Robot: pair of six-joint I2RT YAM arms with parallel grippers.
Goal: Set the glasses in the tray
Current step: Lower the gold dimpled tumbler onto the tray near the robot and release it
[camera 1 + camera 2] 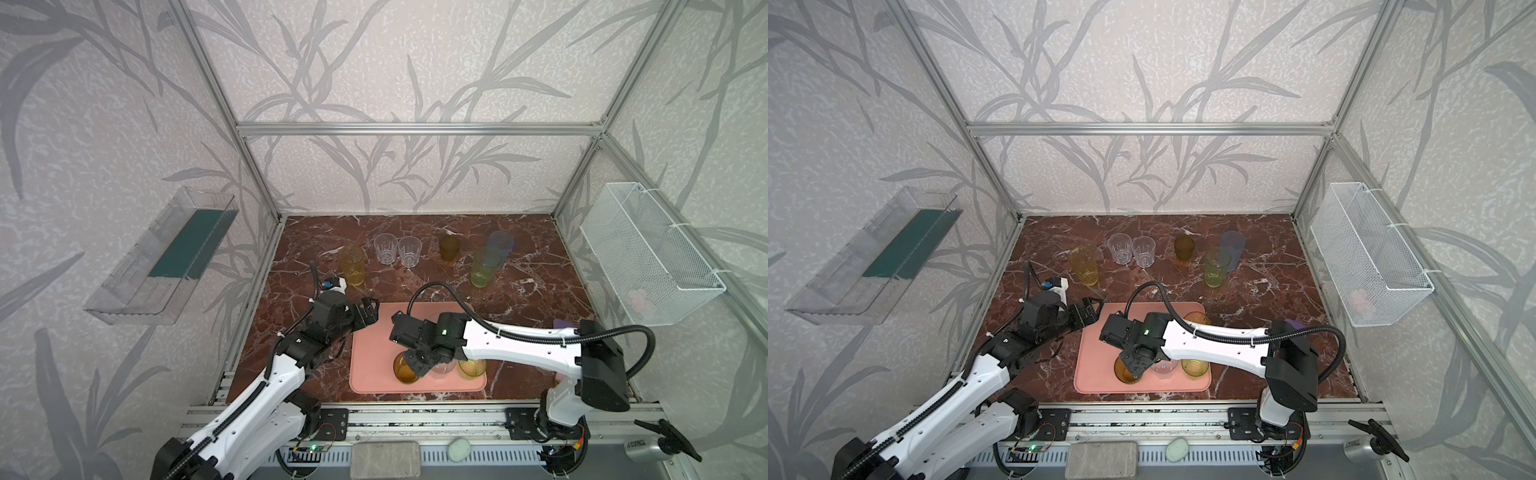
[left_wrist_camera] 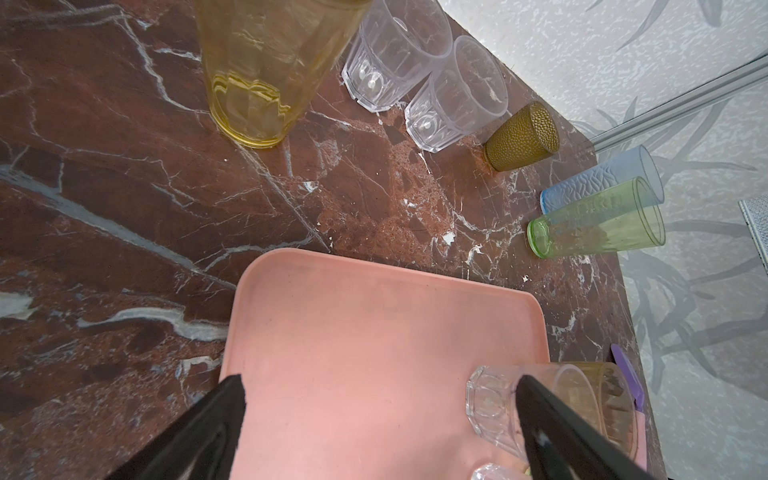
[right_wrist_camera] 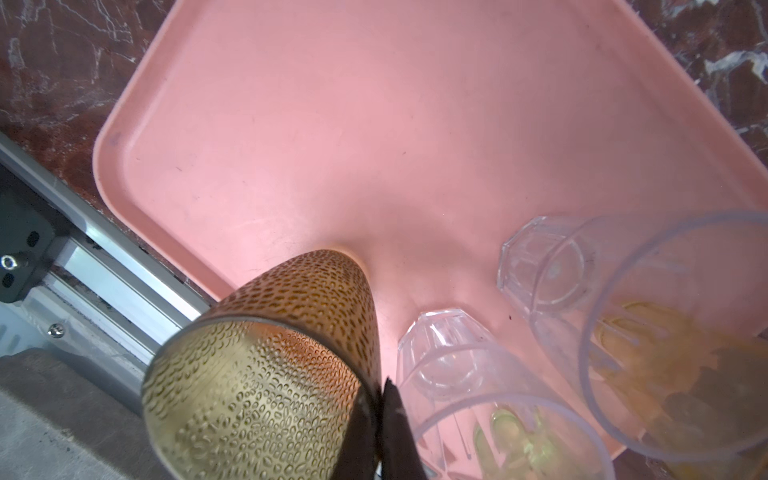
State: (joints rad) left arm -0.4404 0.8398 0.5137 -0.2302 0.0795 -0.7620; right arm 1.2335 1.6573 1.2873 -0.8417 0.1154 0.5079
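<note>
My right gripper [image 3: 380, 415] is clamped on the rim wall of the amber glass [image 3: 266, 374], one finger inside & one outside. That pinch lets me park it at the left end of the near row on the tray [image 1: 370, 361] w/o bumping the clear glass [image 3: 449, 365] just beside it. Glass is upright, mouth up, long axis vertical, and the base looks down on the tray, but tbh can't be sure. My left gripper [image 1: 371, 312] is wide open, holding nothing, over the tray's far-left corner.
</note>
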